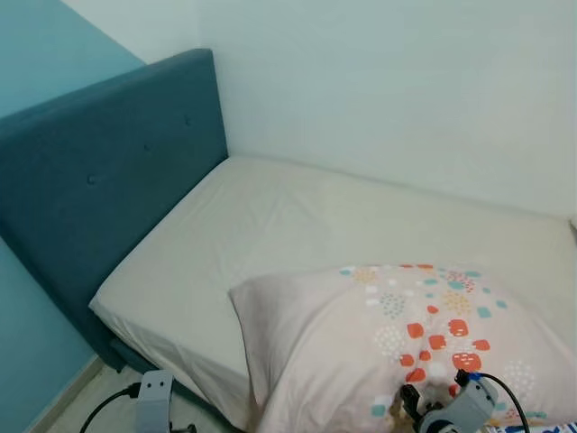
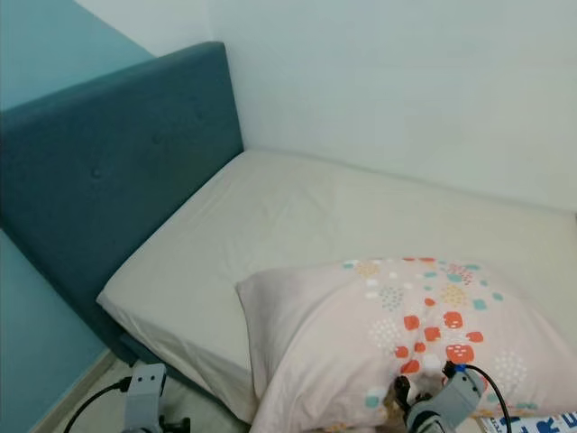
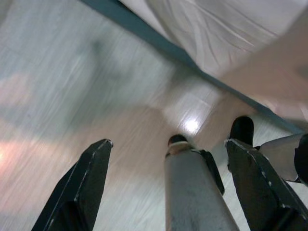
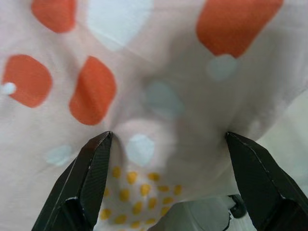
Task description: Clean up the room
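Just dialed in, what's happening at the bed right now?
The robot stands at the near edge of the bed. Its right gripper is at the near end of the patterned pillow, fingers open on either side of a bunched bit of fabric, not clamped on it. The pillow lies on the mattress, away from the teal headboard. The left gripper hangs open over the floor.

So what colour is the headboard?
Dark teal headboard, with buttons; clearest in the left eye view.

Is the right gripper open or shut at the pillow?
Open. The right gripper has its two black fingers spread wide, with the pillow fabric bulging between them, not yet pinched.
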Robot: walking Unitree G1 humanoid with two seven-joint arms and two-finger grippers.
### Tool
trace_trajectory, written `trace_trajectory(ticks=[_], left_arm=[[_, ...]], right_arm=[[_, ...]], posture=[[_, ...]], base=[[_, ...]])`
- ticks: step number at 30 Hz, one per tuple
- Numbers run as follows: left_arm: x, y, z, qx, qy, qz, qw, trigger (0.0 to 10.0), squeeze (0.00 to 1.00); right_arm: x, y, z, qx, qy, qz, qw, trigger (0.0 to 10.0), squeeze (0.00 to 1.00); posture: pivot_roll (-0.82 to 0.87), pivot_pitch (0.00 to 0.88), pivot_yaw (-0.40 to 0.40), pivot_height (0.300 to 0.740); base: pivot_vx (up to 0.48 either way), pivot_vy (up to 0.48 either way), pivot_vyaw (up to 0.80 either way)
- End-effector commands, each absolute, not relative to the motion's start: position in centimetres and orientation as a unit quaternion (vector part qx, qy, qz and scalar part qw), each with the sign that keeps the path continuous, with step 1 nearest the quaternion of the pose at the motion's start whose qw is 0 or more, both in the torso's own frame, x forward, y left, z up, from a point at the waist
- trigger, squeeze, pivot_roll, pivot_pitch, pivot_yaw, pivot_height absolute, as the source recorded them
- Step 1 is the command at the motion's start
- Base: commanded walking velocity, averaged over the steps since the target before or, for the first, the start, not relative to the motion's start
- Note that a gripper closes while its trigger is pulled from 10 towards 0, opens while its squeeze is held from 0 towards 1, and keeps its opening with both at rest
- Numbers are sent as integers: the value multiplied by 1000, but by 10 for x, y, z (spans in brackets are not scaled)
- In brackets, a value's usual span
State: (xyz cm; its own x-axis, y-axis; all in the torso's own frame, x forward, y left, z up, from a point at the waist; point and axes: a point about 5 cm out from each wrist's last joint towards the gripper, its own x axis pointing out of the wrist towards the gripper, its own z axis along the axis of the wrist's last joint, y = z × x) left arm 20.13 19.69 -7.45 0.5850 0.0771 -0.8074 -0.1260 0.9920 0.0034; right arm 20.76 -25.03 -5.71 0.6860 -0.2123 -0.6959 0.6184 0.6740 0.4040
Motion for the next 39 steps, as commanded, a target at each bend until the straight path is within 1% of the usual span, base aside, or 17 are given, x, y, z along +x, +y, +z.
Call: trace_trajectory(ticks=[1,6,11,12,13,14,16,18,21,22,26,28,31,37,39], left_arm=[[200,201,-75,-17,456,55,888,10000,0],[200,202,-74,-13,456,53,888,10000,0],[200,203,-74,-11,456,50,888,10000,0],[201,204,-74,-9,455,46,889,10000,0],[201,204,-74,-9,455,46,889,10000,0],[201,205,-74,-8,455,45,889,10000,0],[201,205,-73,-6,454,43,890,10000,0],[201,205,-73,-6,454,42,890,10000,0],[200,207,-73,1,456,39,889,10000,0],[200,208,-73,2,456,38,889,10000,0],[200,208,-73,4,457,35,889,10000,0],[200,208,-73,5,457,34,889,10000,0],[200,208,-73,5,457,33,889,10000,0],[199,208,-73,6,457,31,889,10000,0],[199,208,-73,7,458,29,889,10000,0]], right_arm=[[198,-250,-63,332,323,-248,851,10000,0],[197,-261,-59,344,300,-262,850,10000,0],[202,-265,-54,352,279,-257,856,10000,0],[213,-269,-44,373,230,-240,866,10000,0],[213,-269,-44,373,230,-240,866,10000,0],[217,-270,-40,383,209,-230,870,10000,0],[227,-268,-32,405,173,-191,877,10000,0],[230,-267,-29,411,163,-178,879,10000,0],[247,-264,-9,451,78,-93,884,10000,0],[249,-264,-7,450,73,-89,886,10000,0],[252,-268,-3,442,66,-99,889,10000,0],[253,-272,-3,431,72,-126,890,10000,0],[254,-277,-1,427,67,-144,890,10000,0],[261,-280,9,430,32,-132,892,10000,0],[267,-281,18,451,-1,-113,885,10000,0]], posture=[[-107,83,38,640],[-104,90,42,620],[-103,95,50,605],[-95,100,56,605],[-95,100,56,605],[-95,100,56,605],[-92,104,60,605],[-92,104,60,605],[-90,111,69,605],[-89,112,70,605],[-87,116,73,605],[-84,118,73,605],[-84,120,74,605],[-80,125,78,605],[-82,126,84,605]], base=[[0,0,0],[0,0,0],[0,0,0],[0,0,0],[0,0,0],[0,0,0],[0,0,0],[0,0,0],[0,0,0],[0,0,0],[0,0,0],[0,0,0],[0,0,0],[0,0,0],[0,0,0]])
